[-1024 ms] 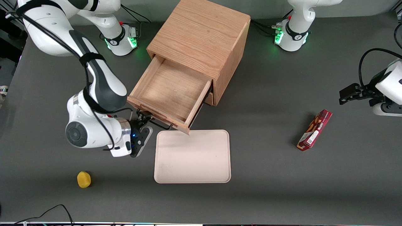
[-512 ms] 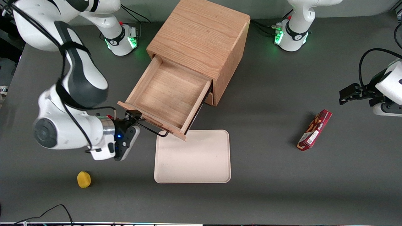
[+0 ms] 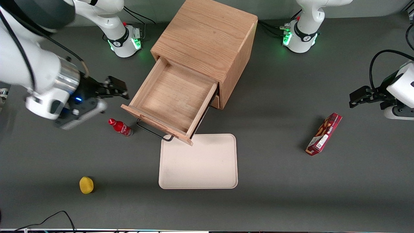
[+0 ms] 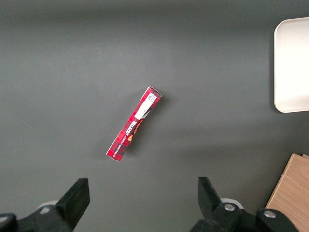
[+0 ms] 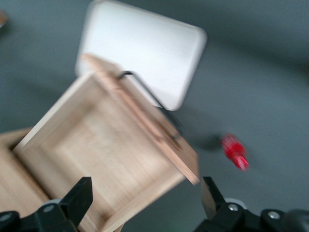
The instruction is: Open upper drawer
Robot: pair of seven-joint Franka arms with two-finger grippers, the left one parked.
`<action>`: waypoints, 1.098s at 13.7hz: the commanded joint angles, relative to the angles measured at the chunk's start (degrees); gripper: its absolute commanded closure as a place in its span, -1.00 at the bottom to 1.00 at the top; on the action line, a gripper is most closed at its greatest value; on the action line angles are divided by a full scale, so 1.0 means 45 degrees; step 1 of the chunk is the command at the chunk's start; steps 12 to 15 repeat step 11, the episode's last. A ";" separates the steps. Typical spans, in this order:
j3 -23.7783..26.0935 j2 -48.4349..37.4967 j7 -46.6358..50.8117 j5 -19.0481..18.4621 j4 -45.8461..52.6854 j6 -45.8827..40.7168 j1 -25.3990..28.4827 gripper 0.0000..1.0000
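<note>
Front view: shallow oak-wood upper drawer (image 3: 174, 97) with thin black wire handle (image 3: 154, 132) stood pulled out.
Hand (image 3: 120, 89): spread wide, empty, at the drawer's nine o'clock.

The red box (image 4: 134, 123) lying well apart from the tool (image 3: 117, 88), toward the parked arm's end of the table (image 3: 275, 200), carries white lettering and a white label, both unreadable

The working arm is glossy white with dark grey joint covers and thin black cables along it. A silver metal ring joins its wrist to the black end effector (image 3: 117, 88), whose two black fingers stand apart; a small blue light glows just beside that ring.
</note>
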 commanded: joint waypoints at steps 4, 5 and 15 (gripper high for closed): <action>-0.2261 -0.3997 0.1562 -0.0600 -0.5342 0.0398 -0.0211 -1.00; -0.2749 -0.4935 0.1445 -0.0541 -0.6846 0.1295 -0.0211 -1.00; -0.3281 -0.5316 0.0662 -0.0326 -0.7332 0.2281 -0.0172 -1.00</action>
